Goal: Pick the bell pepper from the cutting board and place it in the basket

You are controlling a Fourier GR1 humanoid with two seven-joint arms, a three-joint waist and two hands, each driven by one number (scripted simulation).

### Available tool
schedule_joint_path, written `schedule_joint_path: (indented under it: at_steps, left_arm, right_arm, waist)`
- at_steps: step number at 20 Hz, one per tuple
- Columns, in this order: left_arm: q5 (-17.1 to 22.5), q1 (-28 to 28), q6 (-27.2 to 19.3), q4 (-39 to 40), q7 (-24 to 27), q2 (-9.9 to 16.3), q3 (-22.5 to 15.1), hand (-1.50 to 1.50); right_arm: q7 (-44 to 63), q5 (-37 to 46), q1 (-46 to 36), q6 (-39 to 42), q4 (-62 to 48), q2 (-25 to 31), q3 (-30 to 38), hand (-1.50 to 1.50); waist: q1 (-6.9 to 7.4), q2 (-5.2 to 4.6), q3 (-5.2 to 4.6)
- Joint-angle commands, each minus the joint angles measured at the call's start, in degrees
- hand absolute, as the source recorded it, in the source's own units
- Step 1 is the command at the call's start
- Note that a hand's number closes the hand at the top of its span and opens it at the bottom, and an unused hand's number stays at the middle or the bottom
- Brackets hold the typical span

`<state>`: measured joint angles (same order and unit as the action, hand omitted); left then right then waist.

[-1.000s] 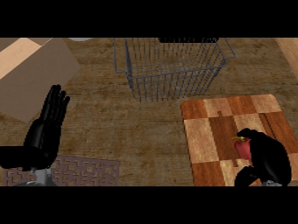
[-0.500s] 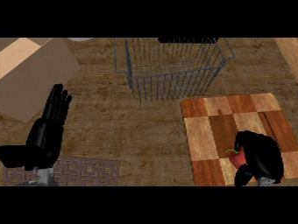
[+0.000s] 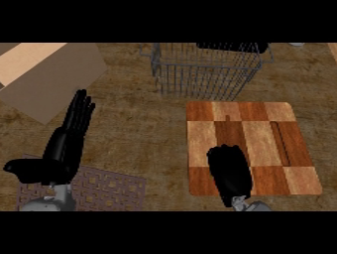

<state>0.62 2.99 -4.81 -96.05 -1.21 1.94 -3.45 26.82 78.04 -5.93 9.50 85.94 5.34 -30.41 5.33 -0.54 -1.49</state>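
We see no readable writing. A wire basket (image 3: 206, 72) stands beyond the wooden cutting board (image 3: 263, 144). Our right hand (image 3: 230, 173) lies over the board's near edge; we cannot tell its finger state, and the bell pepper is hidden. Our left hand (image 3: 65, 141) rests with fingers straight above a patterned mat (image 3: 109, 191).

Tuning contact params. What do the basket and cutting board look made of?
Basket: looks like thin grey metal wire; its walls are an open grid, and the counter shows through them.
Cutting board: looks like wood, in a patchwork of light and dark brown blocks, matte with no glare. The right hand covers part of it.
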Motion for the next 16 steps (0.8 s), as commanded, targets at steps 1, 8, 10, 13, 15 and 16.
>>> schedule_joint_path:
  at_steps: [1,8,10,13,15,16]
  left_arm:
    - [0.19,1.43,0.32,0.93,0.14,-0.10,-0.01,0.00]
    - [0.69,2.45,0.76,1.89,-0.77,0.13,0.36,0.00]
    - [0.49,2.07,0.58,2.23,-0.61,0.12,0.41,0.00]
    - [-0.36,4.39,-0.67,4.63,-0.41,0.99,2.46,0.00]
    - [0.57,1.90,-0.23,3.07,-0.67,0.28,1.75,0.00]
    - [0.18,2.27,-0.75,0.91,-2.79,0.29,1.21,0.00]
  right_arm:
    - [5.20,-5.06,-5.11,-3.99,-5.47,-5.08,-9.84,1.50]
    - [13.15,-19.51,-11.45,-18.74,-0.52,-5.26,-19.28,1.50]
    - [14.32,-23.57,-13.90,-24.40,1.50,-5.29,-20.32,1.50]
    - [18.44,-25.18,-19.43,-31.01,4.39,-5.32,-24.61,1.50]
    - [24.34,-26.24,-23.27,-33.83,6.61,-5.33,-27.24,1.50]
    - [26.63,-26.68,-25.34,-35.81,6.61,-5.33,-29.12,1.50]
  waist:
    - [1.84,-0.98,1.73]
    - [0.16,-0.32,1.68]
    - [0.32,-0.27,1.67]
    - [-1.40,-0.02,1.54]
    - [-1.73,0.45,1.48]
    - [-1.35,0.60,1.50]
